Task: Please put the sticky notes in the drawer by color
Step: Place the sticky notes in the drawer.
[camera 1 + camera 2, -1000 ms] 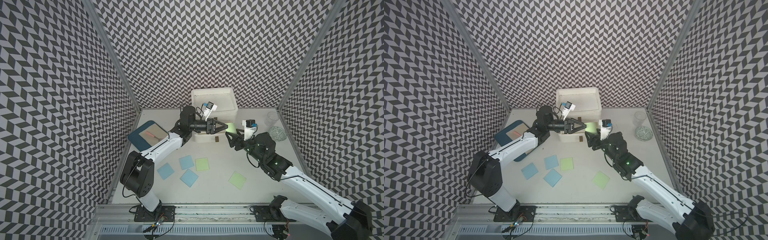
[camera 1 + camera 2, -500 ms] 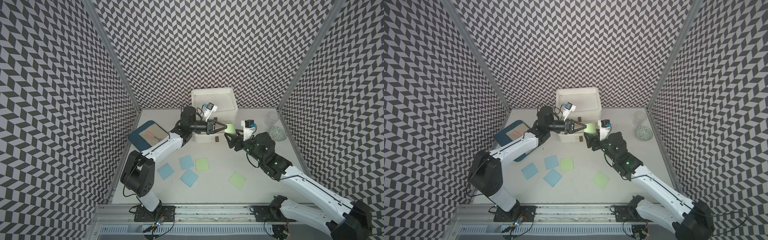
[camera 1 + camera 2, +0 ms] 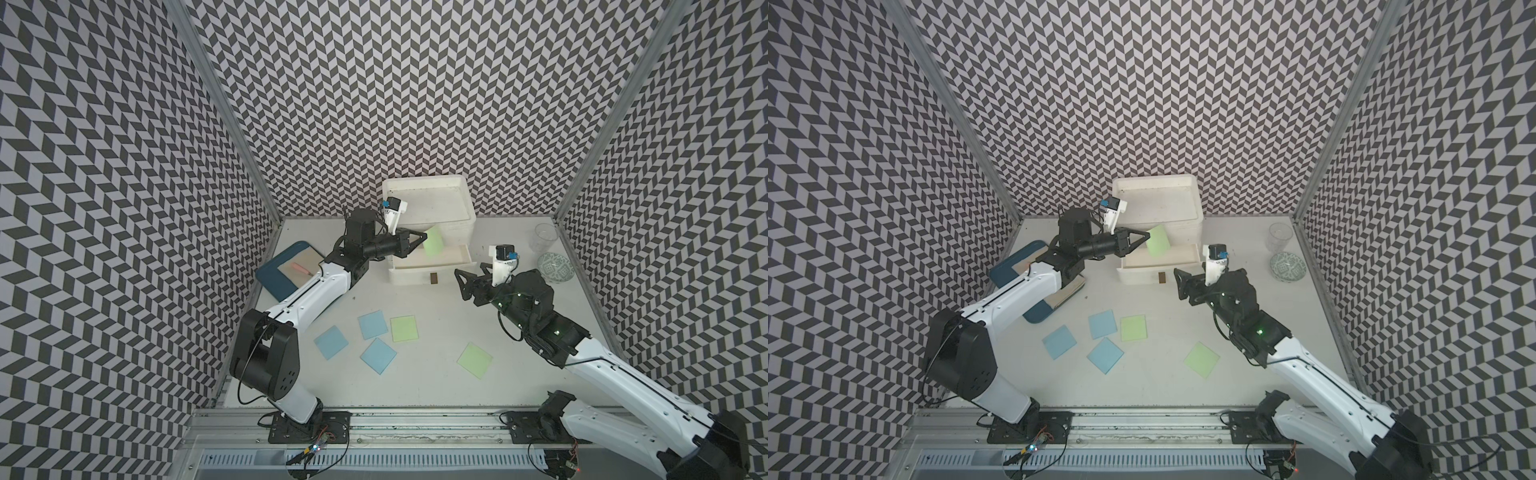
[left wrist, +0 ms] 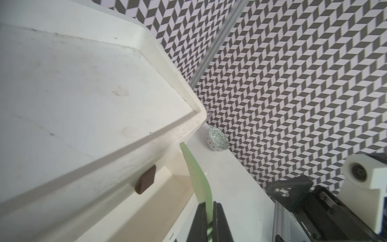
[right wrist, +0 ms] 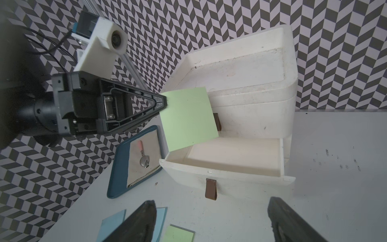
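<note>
**While a green note hangs pinched, the open drawer waits just below**

Because the left end effector (image 3: 424, 237) is pressed together on one edge of a green sticky note (image 3: 433, 240), the sheet stands on edge, tilted, in front of the white drawer box (image 3: 457, 230). The lowest drawer (image 5: 240, 184) is pulled out toward the near side. The note's lower edge hangs just above the middle of that drawer's width, so the cavity lies below the paper and to both sides of it. The end effector's long axis runs level, left to right. A short carry down, then a release, should by my judgement drop the note in.

The right end effector (image 3: 463, 284) is spread wide and empty. It sits near the drawer's near right corner and is aimed at it, but the left arm has the note.

On the counter (image 3: 436, 386), on the near side of the box, lie three blue notes (image 3: 372, 324) and two green notes (image 3: 403, 328). No pink ones show. No brand, label or writing can be read anywhere.
</note>
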`<state>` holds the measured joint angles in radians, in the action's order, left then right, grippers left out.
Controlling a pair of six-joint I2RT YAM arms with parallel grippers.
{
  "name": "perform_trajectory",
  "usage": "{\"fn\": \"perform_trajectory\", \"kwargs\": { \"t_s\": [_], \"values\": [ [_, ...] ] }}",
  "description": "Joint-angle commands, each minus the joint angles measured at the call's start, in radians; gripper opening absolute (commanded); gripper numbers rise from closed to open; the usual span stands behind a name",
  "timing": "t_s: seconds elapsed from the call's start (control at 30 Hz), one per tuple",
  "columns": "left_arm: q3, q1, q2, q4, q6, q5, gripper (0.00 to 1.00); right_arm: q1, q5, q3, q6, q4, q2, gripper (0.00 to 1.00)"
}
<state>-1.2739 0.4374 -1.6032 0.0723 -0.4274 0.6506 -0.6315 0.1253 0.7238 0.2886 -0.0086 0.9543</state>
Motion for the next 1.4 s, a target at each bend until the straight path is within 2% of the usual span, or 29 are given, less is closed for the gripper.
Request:
{"fn": "perform_trajectory", "kwargs": {
  "t_s": [0.0,0.17,0.23,0.3,0.37,0.43,0.47,0.5,0.53,0.77,0.9,1.0,1.13,1.23,1.37],
  "values": [
    [-0.024,0.007,0.014,-0.106,0.117,-0.151,0.04,0.004,0.018,-0.035,0.004,0.014,-0.032,0.88],
    [-0.024,0.011,0.012,-0.135,0.159,-0.213,0.05,0.008,0.016,-0.061,0.001,0.02,-0.043,0.88],
    [-0.024,0.016,0.01,-0.139,0.173,-0.225,0.09,0.01,0.008,-0.068,0.003,0.026,-0.041,0.88],
    [-0.026,0.017,0.004,-0.147,0.184,-0.24,0.17,0.011,-0.006,-0.071,0.003,0.035,-0.034,0.88],
    [-0.037,0.017,-0.005,-0.165,0.193,-0.259,0.31,0.012,-0.014,-0.074,0.004,0.04,-0.025,0.88],
    [-0.042,0.016,-0.007,-0.173,0.197,-0.264,0.4,0.012,-0.018,-0.078,0.005,0.038,-0.022,0.88],
    [-0.044,0.015,-0.004,-0.174,0.197,-0.264,0.6,0.011,-0.021,-0.081,0.006,0.035,-0.022,0.88],
    [-0.044,0.017,-0.001,-0.175,0.197,-0.264,0.96,0.012,-0.024,-0.086,0.007,0.032,-0.022,0.88],
    [-0.045,0.016,0.001,-0.176,0.197,-0.264,1.0,0.012,-0.028,-0.092,0.013,0.027,-0.024,0.88],
    [-0.047,0.014,0.031,-0.17,0.179,-0.234,1.0,0.012,-0.159,-0.153,0.101,-0.058,0.028,0.89],
    [-0.048,0.006,0.042,-0.177,0.16,-0.233,1.0,0.01,-0.218,-0.118,0.164,-0.253,0.146,0.92],
    [-0.049,-0.008,0.045,-0.188,0.135,-0.242,1.0,-0.018,-0.173,-0.074,0.195,-0.415,0.207,0.94],
    [-0.05,-0.037,0.051,-0.202,0.103,-0.247,1.0,-0.101,-0.158,-0.023,0.294,-0.517,0.238,0.95],
    [-0.047,-0.044,0.064,-0.21,0.101,-0.272,1.0,-0.15,-0.075,0.03,0.372,-0.641,0.27,0.96],
    [-0.045,-0.046,0.073,-0.214,0.099,-0.281,1.0,-0.173,-0.048,0.008,0.456,-0.73,0.265,0.96]
  ]
}}
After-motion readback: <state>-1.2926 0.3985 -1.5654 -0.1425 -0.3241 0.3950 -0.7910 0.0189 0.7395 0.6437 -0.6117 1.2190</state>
